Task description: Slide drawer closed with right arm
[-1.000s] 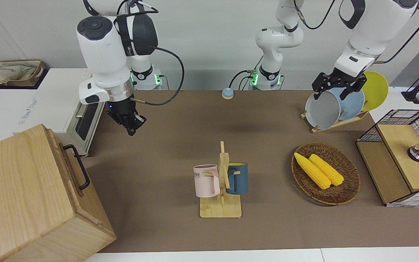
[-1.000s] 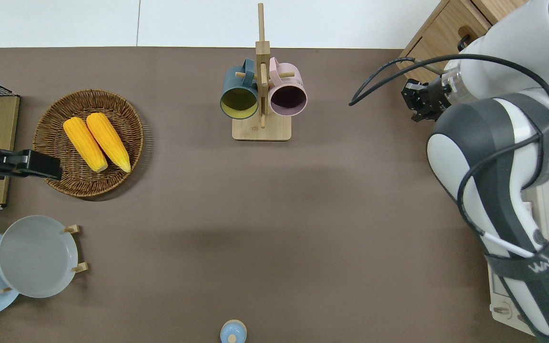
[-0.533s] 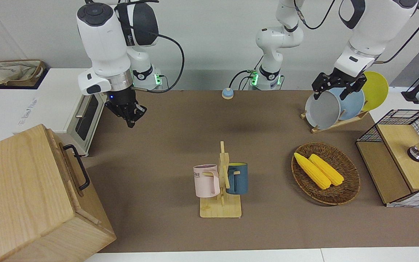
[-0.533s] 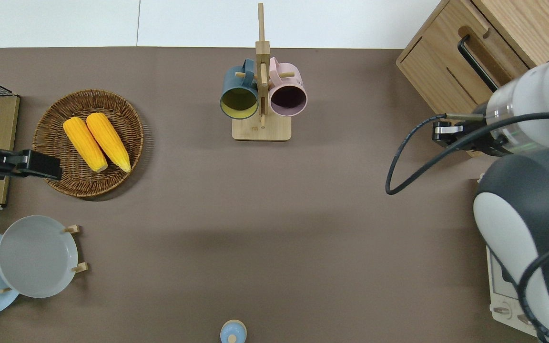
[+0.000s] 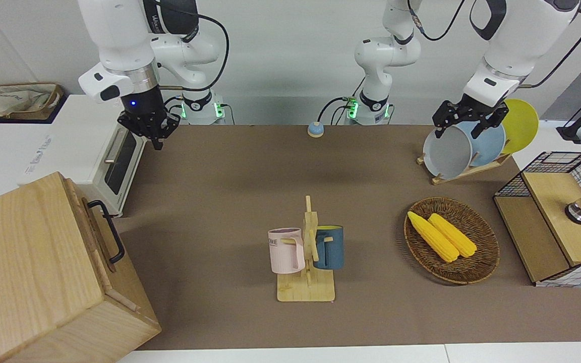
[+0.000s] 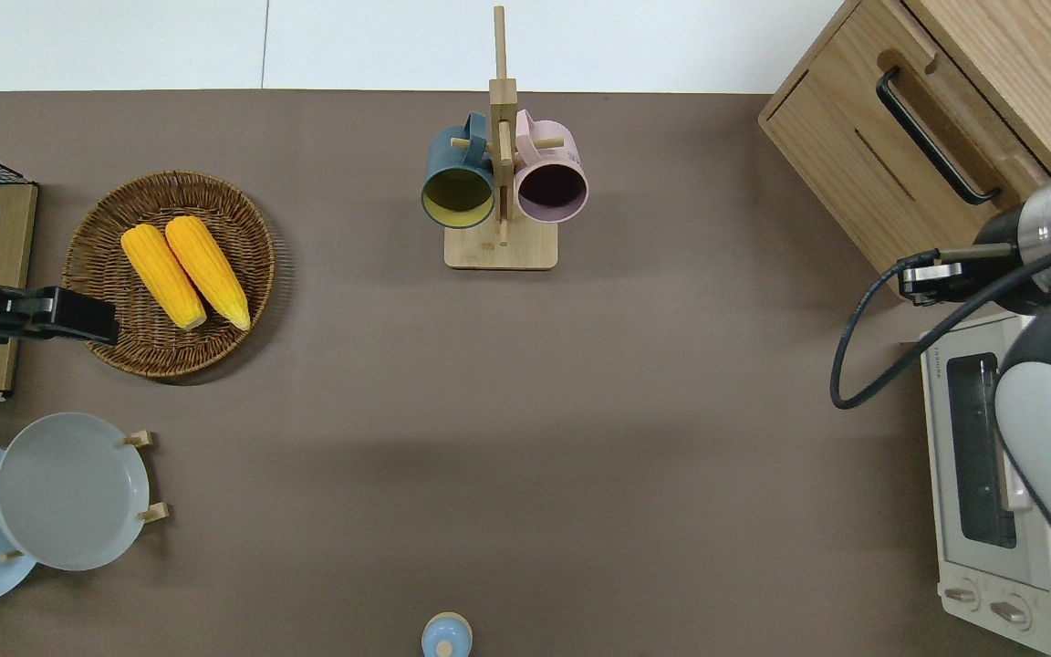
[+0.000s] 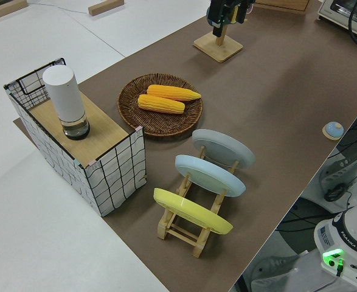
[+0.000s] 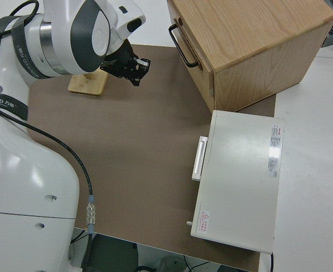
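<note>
The pale wooden cabinet [image 5: 28, 262] stands at the right arm's end of the table. Its drawer [image 6: 886, 169] sits pushed in, its front level with the cabinet's face. The black loop handle [image 6: 931, 137] is free; it also shows in the front view [image 5: 109, 232] and the right side view [image 8: 183, 48]. My right gripper [image 6: 922, 281] is shut and empty. It hangs over the table mat between the cabinet's corner and the toaster oven, clear of the drawer. It also shows in the front view [image 5: 155, 137] and the right side view [image 8: 137, 69]. My left arm is parked.
A white toaster oven [image 6: 991, 493] stands beside the cabinet, nearer to the robots. A mug rack [image 5: 306, 252] with two mugs is mid-table. A basket of corn [image 5: 451, 239], a plate rack [image 5: 467, 146] and a wire-mesh box [image 5: 558, 217] are at the left arm's end.
My right gripper has drawn back from the drawer front toward the robots and risen, now over the mat by the toaster oven. The drawer and the left arm have not moved.
</note>
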